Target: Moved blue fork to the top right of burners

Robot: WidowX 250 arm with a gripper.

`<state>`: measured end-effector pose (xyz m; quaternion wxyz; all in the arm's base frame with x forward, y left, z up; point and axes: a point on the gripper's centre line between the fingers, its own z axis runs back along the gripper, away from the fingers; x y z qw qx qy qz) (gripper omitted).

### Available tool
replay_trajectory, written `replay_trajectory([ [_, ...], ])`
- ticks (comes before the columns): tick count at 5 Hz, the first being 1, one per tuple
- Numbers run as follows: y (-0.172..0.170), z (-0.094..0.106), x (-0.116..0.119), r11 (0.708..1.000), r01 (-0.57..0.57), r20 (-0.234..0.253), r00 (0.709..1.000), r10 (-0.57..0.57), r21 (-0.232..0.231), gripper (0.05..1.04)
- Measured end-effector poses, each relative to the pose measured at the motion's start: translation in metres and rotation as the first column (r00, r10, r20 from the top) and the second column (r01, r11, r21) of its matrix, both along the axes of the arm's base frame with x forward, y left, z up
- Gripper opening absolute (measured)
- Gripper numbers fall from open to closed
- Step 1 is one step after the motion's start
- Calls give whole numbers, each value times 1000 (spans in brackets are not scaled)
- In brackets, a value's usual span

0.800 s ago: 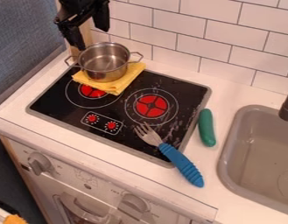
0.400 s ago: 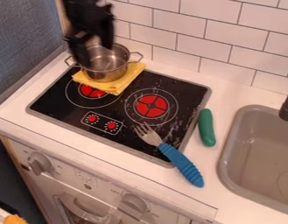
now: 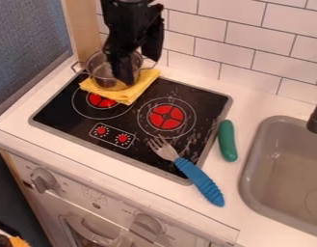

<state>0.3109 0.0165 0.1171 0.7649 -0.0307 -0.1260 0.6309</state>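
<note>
1. Gripper [image 3: 138,68]: hangs from the top edge of the view, in front of the pot [image 3: 99,72]; its two fingers stand spread apart. Whether either fingertip touches the pot cannot be told.
2. Fork [image 3: 198,181]: lies at the stove [image 3: 72,132], its tines on the black surface just beside the lower edge of the right burner [image 3: 166,117]. The blue handle crosses the stove's edge near its front right corner and ends on the counter [image 3: 209,217].
3. Pot: metal, two-handled, upright on a folded yellow cloth [image 3: 122,94], which partly covers the left burner [image 3: 101,100].
4. Cucumber [image 3: 227,141]: green, on the counter between the stove and the grey sink [image 3: 249,166], near the fork.
</note>
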Motion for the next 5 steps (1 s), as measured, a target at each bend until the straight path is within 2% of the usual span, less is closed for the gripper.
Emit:
replay_trajectory([
  [1,-46,-18,-19,999,41,-12,999,-41,-13,1001],
  [2,-69,-36,-35,998,59,-13,998,-59,-5,1001],
  [3,-88,-57,-39,996,83,-5,997,-83,-20,1001],
  [4,-105,-74,-39,993,100,-4,995,-101,-54,1001],
  [5,-112,-87,-43,992,114,-39,992,-116,-58,1001],
])
